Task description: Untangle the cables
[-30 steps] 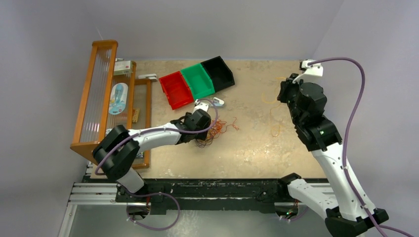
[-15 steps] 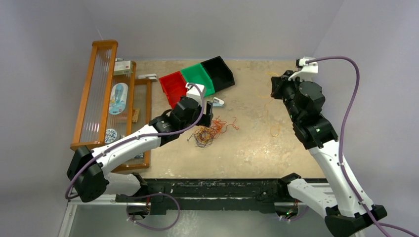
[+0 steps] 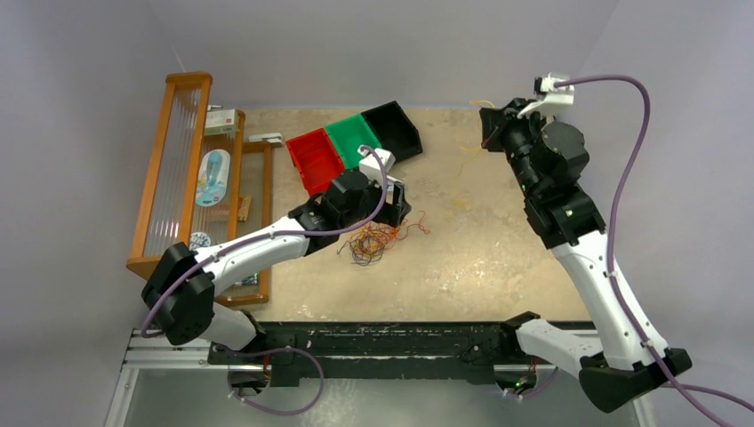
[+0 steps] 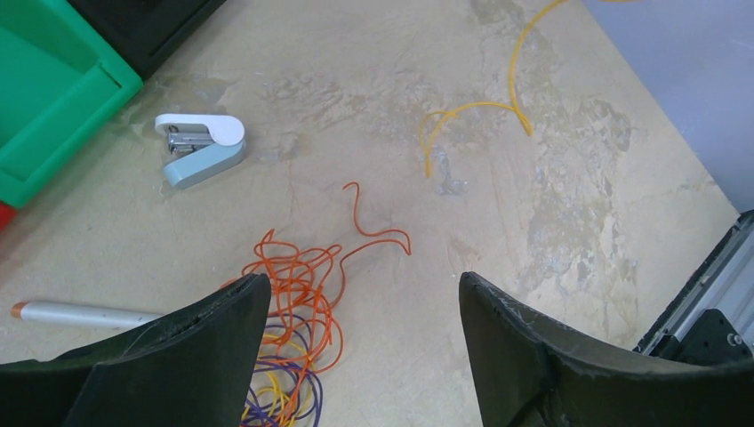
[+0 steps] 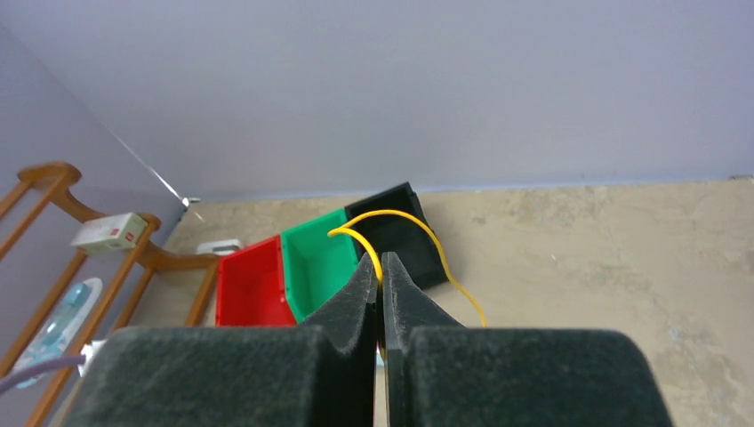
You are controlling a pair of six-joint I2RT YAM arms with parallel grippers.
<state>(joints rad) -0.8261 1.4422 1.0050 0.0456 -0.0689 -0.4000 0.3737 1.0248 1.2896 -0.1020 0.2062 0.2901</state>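
On near side of green bin point(image 3: 356, 140): cable tangle point(image 3: 372, 240)
Left gripper point(image 4: 363, 286): over tangle, jaws wide, gripping nothing
Right gripper point(image 5: 381, 267): well right of green bin, pinching yellow cable point(image 5: 392, 212)
Red bin point(image 3: 317, 160), black bin point(image 3: 393, 129): flank green bin

We're getting soft, even light all round here, barely any shadows, no glare. Everything's pretty sharp, wrist views look slightly wide-angle.
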